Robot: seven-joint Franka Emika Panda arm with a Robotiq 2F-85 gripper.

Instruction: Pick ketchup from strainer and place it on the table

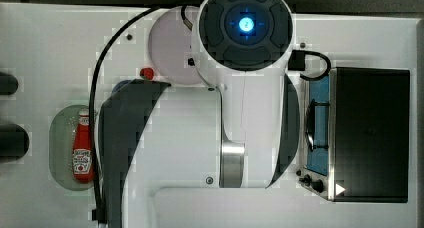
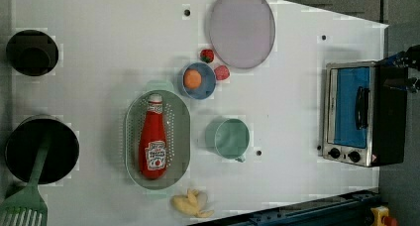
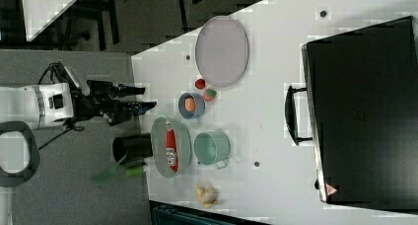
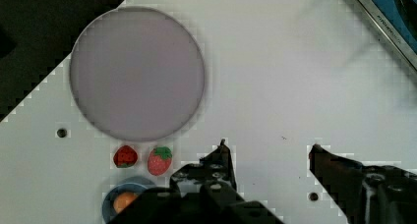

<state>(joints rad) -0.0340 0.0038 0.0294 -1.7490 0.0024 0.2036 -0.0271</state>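
The ketchup [image 2: 153, 141] lay flat along the strainer [image 2: 182, 137], well in from the worktop [image 2: 99, 47] edges. The gripper [image 4: 268, 153] hung apart from it with its jaws spread and empty. The bottle looked light, smooth and slightly squashy; gripping across the labelled belly seemed safest.

Around the strainer [image 2: 132, 137] we find crowding — blue bowl [image 2: 197, 81] and mug [image 2: 228, 138] on the left view's right, banana peel [image 2: 192, 203] below — bare tabletop [image 2: 109, 47] above it.
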